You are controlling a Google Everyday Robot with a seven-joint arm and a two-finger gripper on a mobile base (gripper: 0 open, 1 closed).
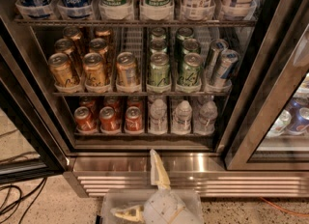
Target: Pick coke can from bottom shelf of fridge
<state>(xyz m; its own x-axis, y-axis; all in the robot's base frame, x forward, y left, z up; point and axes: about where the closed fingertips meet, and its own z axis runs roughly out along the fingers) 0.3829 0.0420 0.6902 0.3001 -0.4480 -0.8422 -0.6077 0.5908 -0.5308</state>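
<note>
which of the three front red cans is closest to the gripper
The right-hand coke can, beside the water bottles; the gripper sits low before the fridge base, fingers open, almost below it.

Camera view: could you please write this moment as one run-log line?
stage: pre-grasp | gripper: open, empty, low outside fridge base | coke cans: three in front row, left on bottom shelf, untouched

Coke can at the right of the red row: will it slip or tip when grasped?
The coke can looks smooth and round, so may slip. The red can and bottle beside it probably hinder sideways tipping. The open gripper is low, before the fridge.
</note>
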